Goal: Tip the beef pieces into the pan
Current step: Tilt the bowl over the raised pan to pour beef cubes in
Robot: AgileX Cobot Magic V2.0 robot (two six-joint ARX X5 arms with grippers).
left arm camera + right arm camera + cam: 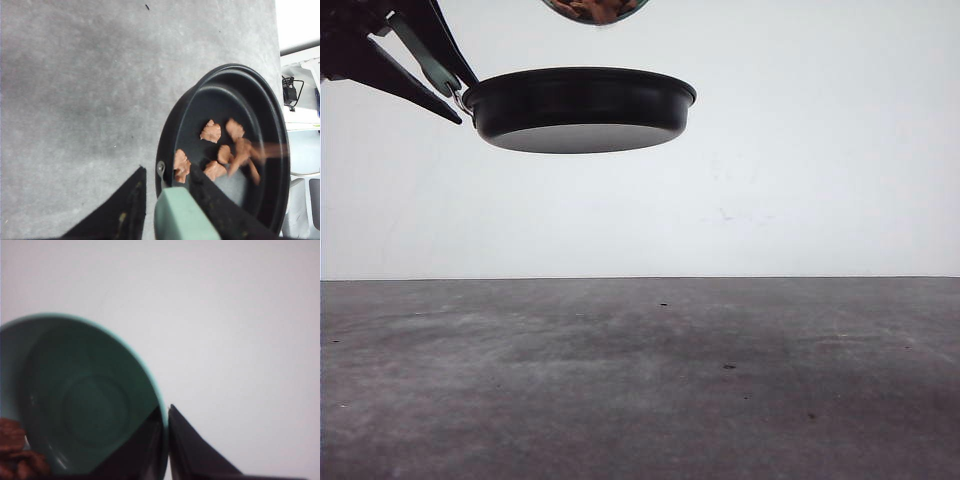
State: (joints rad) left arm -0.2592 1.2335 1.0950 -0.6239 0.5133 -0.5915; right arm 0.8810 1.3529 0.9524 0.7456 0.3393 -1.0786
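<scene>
Overhead, left gripper [167, 210] clamped on pan [580, 105] handle, right gripper [166, 440] pinching bowl [90, 405] rim; no lettering.

A grey, mottled table [640, 380] spreads across the lower half of the front view, flecked with small dark specks; behind it rises a plain white wall [800, 150]; a teal bowl [85, 405] tilts against that pale backdrop in the right wrist view, its inside ringed; past the table's far edge in the left wrist view stands blurred white furniture [302, 65].
</scene>
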